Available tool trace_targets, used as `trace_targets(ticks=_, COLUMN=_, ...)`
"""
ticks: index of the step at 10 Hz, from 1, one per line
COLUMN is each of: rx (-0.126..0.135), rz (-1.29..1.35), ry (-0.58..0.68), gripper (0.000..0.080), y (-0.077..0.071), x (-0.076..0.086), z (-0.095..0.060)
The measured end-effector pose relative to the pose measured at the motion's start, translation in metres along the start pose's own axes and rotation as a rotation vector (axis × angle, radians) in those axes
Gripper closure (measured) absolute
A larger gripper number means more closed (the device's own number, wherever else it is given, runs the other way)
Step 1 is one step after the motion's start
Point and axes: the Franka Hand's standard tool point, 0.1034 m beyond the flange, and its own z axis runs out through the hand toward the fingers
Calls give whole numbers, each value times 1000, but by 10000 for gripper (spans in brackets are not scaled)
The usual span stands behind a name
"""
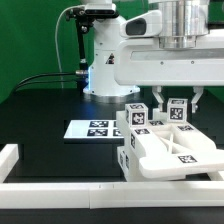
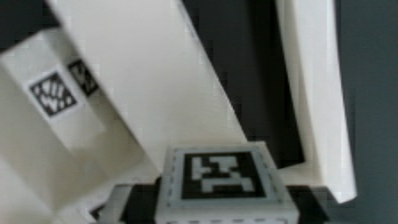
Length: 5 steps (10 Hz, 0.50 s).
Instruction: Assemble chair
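The chair is a partly joined white structure (image 1: 172, 152) at the exterior view's right, with tagged cubes and posts standing on it. My gripper (image 1: 178, 100) hangs over its back edge. In the wrist view my gripper (image 2: 219, 197) has a dark jaw tight against each side of a small white tagged block (image 2: 219, 172), so it is shut on that block. Beyond the block lie a broad white panel (image 2: 151, 80), a long white bar (image 2: 320, 90) and a tilted piece with two tags (image 2: 54, 90).
The marker board (image 1: 95, 128) lies flat on the black table at the centre. A low white border rail (image 1: 60, 190) runs along the front and the exterior view's left. The arm's base (image 1: 105, 60) stands at the back.
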Motion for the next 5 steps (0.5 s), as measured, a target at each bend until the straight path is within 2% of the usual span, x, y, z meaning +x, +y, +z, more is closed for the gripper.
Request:
trace_targets(ticks=2, rx=19, rz=307, ry=13, gripper=519, y=-6, x=0, z=0)
trace_targets(ticks=5, rx=42, rz=498, ry=20, gripper=518, y=-9, x=0, z=0)
